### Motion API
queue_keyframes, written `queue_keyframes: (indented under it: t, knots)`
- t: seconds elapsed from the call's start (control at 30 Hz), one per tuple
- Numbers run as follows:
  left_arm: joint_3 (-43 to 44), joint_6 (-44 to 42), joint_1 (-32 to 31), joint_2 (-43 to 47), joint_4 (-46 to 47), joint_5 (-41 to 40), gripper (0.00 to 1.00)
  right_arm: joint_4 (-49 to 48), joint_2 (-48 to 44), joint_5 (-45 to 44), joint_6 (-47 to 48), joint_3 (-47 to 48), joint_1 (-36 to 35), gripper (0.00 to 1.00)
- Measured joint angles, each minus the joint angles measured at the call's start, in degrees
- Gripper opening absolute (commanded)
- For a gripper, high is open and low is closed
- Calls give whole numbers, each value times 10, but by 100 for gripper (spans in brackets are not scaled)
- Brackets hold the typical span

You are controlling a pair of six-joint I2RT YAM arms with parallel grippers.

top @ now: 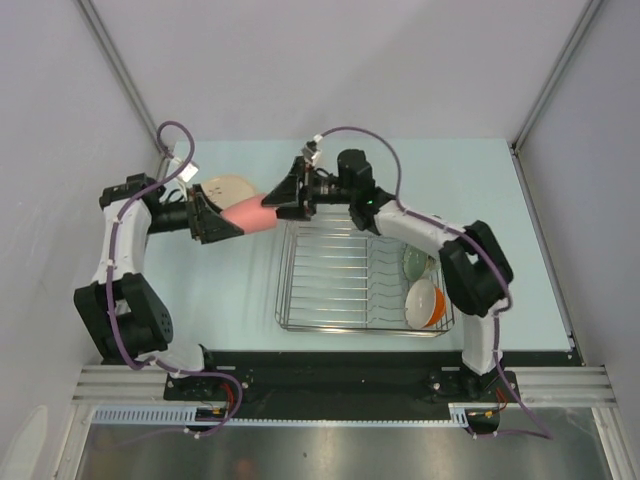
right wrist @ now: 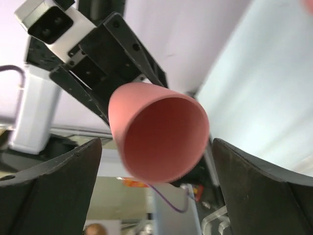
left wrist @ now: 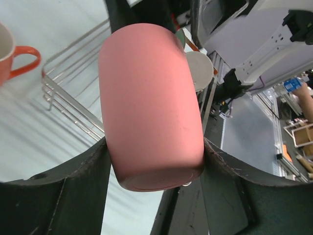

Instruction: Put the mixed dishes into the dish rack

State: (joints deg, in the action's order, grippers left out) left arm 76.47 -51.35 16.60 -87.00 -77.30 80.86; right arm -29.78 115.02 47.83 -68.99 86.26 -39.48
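- dish rack [top: 285,290], mid-frame: pale green bowl [top: 416,263] and orange bowl [top: 425,303] sitting at its right end
- left gripper [top: 235,218] clamped on pink cup [top: 250,214]
- right gripper [top: 285,195] spread wide either side of the cup's rim

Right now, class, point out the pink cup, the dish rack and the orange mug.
pink cup [left wrist: 151,107], left wrist view, on its side wall.
dish rack [top: 335,275], top external view, on its bare wire dividers.
orange mug [left wrist: 30,49], left wrist view, on its handle.
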Motion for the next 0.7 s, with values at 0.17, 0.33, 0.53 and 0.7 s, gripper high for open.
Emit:
queue_keyframes:
  t: [0.17, 0.33, 0.53, 0.7]
  knots:
    - [-5, 104, -50, 17, 54, -51, 0, 266, -135, -80, 222, -1, 38, 100]
    - [-59, 231, -135, 95, 170, -154, 0, 419, -220, -209, 382, 36, 30, 100]
    - [-59, 285, -174, 107, 219, -200, 0, 522, -201, -377, 508, 108, -44, 100]
    - [-56, 300, -185, 112, 226, -228, 0, 569, -157, -470, 562, 114, -83, 100]
